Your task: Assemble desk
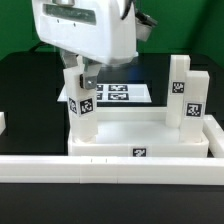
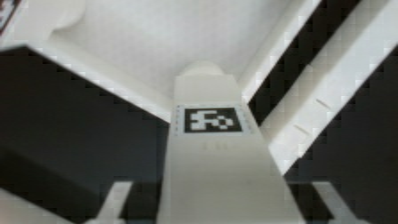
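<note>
The white desk top (image 1: 150, 133) lies with its rim up behind the front rail. Two tagged white legs (image 1: 180, 88) (image 1: 194, 106) stand upright at its corners on the exterior view's right. My gripper (image 1: 83, 75) is shut on a third tagged leg (image 1: 81, 100), which stands a little tilted at the top's near corner on the exterior view's left. In the wrist view this leg (image 2: 215, 125) runs between my fingers (image 2: 119, 203), and my gripper (image 2: 219, 208) is over the desk top (image 2: 143, 35). The corner socket is hidden by the leg.
A long low white rail (image 1: 110, 166) runs along the front. The marker board (image 1: 118, 94) lies behind the desk top. A small white piece (image 1: 2, 122) shows at the exterior view's left edge. The table is black.
</note>
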Tool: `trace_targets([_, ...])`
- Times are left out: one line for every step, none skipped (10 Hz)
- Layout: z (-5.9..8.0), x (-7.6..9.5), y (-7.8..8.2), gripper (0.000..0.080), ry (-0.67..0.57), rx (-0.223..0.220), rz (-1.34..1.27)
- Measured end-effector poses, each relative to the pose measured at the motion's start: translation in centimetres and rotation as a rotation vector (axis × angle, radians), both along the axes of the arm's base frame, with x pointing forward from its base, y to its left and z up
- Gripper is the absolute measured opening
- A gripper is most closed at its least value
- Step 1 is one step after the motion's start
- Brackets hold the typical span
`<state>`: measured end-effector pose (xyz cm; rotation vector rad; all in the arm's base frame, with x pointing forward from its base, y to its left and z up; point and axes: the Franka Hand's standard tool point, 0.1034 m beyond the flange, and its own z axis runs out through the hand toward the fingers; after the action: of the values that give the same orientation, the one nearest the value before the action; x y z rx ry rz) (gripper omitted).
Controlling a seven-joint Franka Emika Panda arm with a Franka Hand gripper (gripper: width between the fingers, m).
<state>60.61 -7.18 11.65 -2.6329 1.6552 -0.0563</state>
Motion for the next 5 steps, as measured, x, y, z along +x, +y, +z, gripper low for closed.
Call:
trace_targets([0.0, 0.04, 0.03, 0.0291, -0.003, 0.004, -0.057])
trace_targets([0.0, 0.18, 0.2, 0.0291, -0.011, 0.022, -0.167])
trace_targets([-0.02, 0.33, 0.41, 0.0291, -0.016, 0.026, -0.258])
trace_targets([-0.01, 0.35, 0.46, 0.0291, -0.017, 0.026, -0.265])
trace_targets([-0.07, 0.33, 0.48, 0.0291, -0.015, 0.026, -0.267])
